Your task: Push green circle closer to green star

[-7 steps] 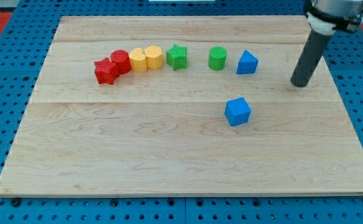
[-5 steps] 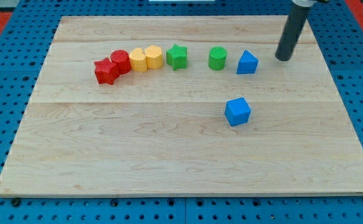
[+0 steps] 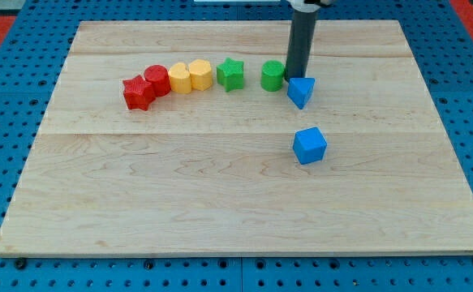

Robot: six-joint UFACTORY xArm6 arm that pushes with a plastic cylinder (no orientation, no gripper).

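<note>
There are no jaws here, only a dark rod; my tip (image 3: 295,77) sits between the green circle (image 3: 272,76) and a blue block (image 3: 301,91), touching both. The green star (image 3: 230,74) lies near the circle's left. Counted: two green, two blue (image 3: 310,145), two yellow (image 3: 190,76), two red (image 3: 146,88) on the wooden board (image 3: 220,203).

My tip (image 3: 296,77) sits in the upper middle of the frame, against the right side of the green circle (image 3: 272,76) and just above-left of the blue triangular block (image 3: 301,92) (contact with the latter cannot be confirmed). Green star (image 3: 230,74) lies left of the circle, apart from it. Further left runs a touching row: yellow hexagon (image 3: 200,75), yellow heart (image 3: 180,78), red cylinder (image 3: 156,80), red star (image 3: 138,93). Blue cube (image 3: 310,145) sits alone below, on the wooden board (image 3: 220,203).
</note>
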